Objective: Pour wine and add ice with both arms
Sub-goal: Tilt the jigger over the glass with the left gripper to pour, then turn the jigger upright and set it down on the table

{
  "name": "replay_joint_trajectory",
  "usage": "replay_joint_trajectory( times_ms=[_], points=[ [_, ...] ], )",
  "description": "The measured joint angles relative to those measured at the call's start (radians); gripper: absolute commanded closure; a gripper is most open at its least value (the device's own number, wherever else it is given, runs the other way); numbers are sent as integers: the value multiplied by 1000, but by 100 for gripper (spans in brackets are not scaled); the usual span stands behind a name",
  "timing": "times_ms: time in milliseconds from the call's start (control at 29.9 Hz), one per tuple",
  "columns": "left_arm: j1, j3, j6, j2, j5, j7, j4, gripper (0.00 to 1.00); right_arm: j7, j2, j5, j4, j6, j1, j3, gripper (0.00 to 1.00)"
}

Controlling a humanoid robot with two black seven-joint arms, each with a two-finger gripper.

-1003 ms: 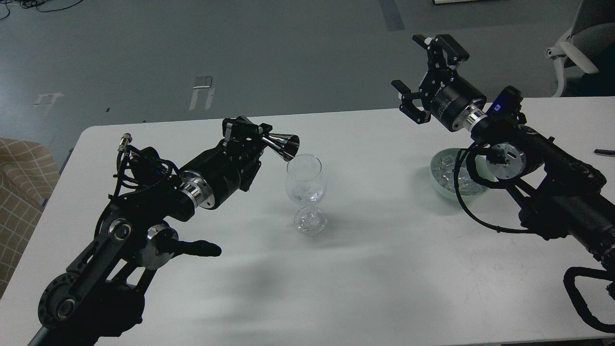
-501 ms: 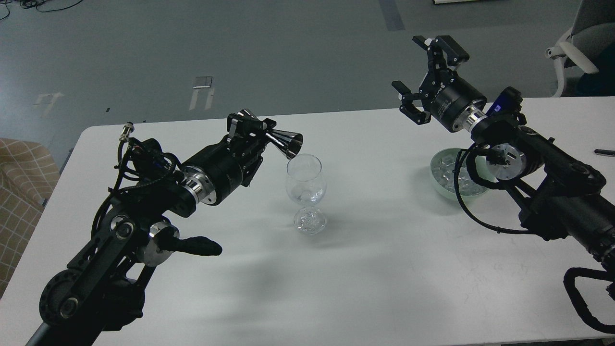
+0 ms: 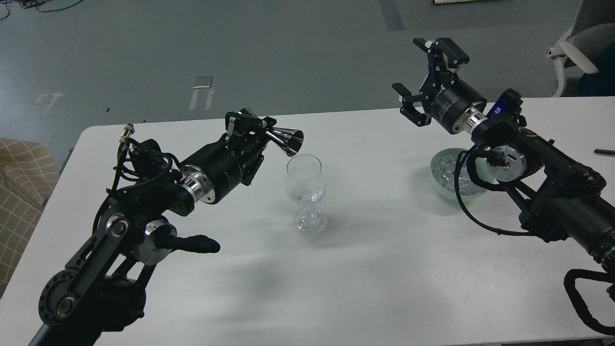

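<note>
A clear stemmed wine glass (image 3: 306,185) stands upright at the middle of the white table (image 3: 375,269). My left gripper (image 3: 254,129) is shut on a shiny metal jigger (image 3: 283,138), held on its side with its open mouth just above and left of the glass rim. A pale green bowl (image 3: 438,181) holds clear ice cubes (image 3: 446,170) at the right, partly hidden by my right arm. My right gripper (image 3: 425,79) is open and empty, raised above the table's far edge, up and left of the bowl.
A black pen-like object (image 3: 604,152) lies at the table's right edge. A grey chair (image 3: 584,43) stands beyond the far right corner. A tan checked seat (image 3: 21,192) is off the table's left side.
My left gripper has lifted the jigger slightly up and away from the glass rim, tilting it back toward level. My right gripper has barely shifted.
</note>
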Motion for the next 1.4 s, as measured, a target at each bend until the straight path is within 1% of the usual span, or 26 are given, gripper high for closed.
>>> replay_joint_trajectory(
  times_ms=[201, 401, 535, 602, 668, 836, 969, 1103, 1304, 1404],
  points=[
    [-10, -120, 96, 4, -255, 0, 1, 84, 0, 0, 0, 0, 0, -1, 0, 0],
    [30, -246, 201, -17, -539, 0, 7, 83, 0, 0, 0, 2, 0, -1, 0, 0],
    [102, -306, 214, -55, -613, 0, 31, 82, 0, 0, 0, 2, 0, -4, 0, 0],
    [142, -339, 196, -81, -627, 0, 73, 82, 0, 0, 0, 2, 0, -6, 0, 0],
    [170, -363, 156, -106, -633, 0, 129, 82, 0, 0, 0, 2, 0, -6, 0, 0],
    [192, -393, 67, -132, -649, 0, 213, 81, 0, 0, 0, 2, 0, -6, 0, 0],
    [193, -420, -6, -134, -686, -32, 329, 81, 0, 0, 0, 2, -1, -7, 0, 0],
    [191, -444, -71, -131, -700, -47, 417, 80, 0, 0, -4, 3, -1, -9, 0, 0],
    [190, -494, -134, -126, -701, -51, 520, 80, 0, 0, -8, 3, -1, -13, 0, 0],
    [189, -510, -148, -123, -701, -52, 545, 79, 0, 0, -8, 3, -1, -13, 0, 0]
  ],
)
